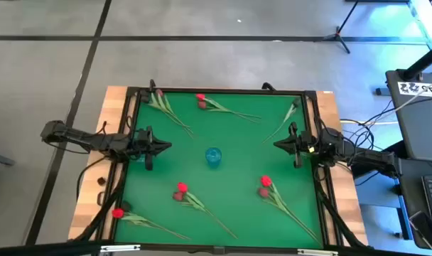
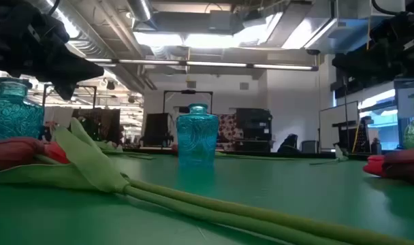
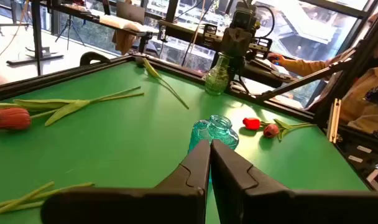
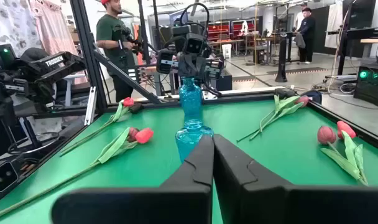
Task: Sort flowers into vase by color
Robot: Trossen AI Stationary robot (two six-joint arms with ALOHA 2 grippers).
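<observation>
Blue vase [image 1: 213, 157] at mat centre, flowers [image 1: 190, 198] scattered flat around it, left gripper [image 1: 163, 146] and right gripper [image 1: 278, 144] both closed, empty, flanking vase

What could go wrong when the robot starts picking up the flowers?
1. The small blue glass vase stands alone mid-table; a swinging stem could probably tip it.
2. The red-headed artificial tulips with long green stems lie flat on the green table mat, so the shut left end effector or right end effector might scrape the mat or miss.
3. Some tulips lie in pairs, so two might get lifted together.
</observation>
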